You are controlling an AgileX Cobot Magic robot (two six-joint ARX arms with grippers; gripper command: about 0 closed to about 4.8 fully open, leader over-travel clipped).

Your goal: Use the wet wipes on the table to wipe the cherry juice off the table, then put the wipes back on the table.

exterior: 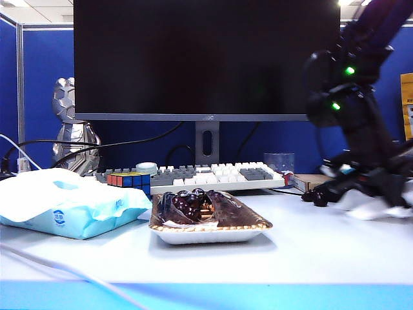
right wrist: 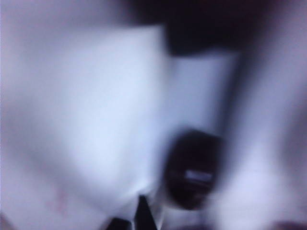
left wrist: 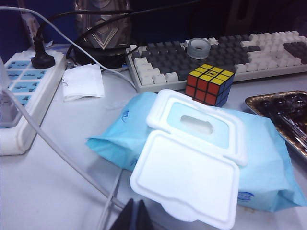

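The right wrist view is badly blurred. In it my right gripper is shut at the near edge of a pale white sheet, the wet wipes, which spreads over the table ahead of the tips. A faint pink smear of cherry juice shows beside the fingers. In the exterior view the right arm reaches down to the table at the far right, its dark gripper low over the top. My left gripper is shut and empty, above the table beside the packet's open lid.
A light-blue wipes packet with its flap open lies at the left. A tray of cherries sits in the middle. A Rubik's cube, keyboard and monitor stand behind. A bunched white cloth lies under the right arm. Cables and a power strip are at the left.
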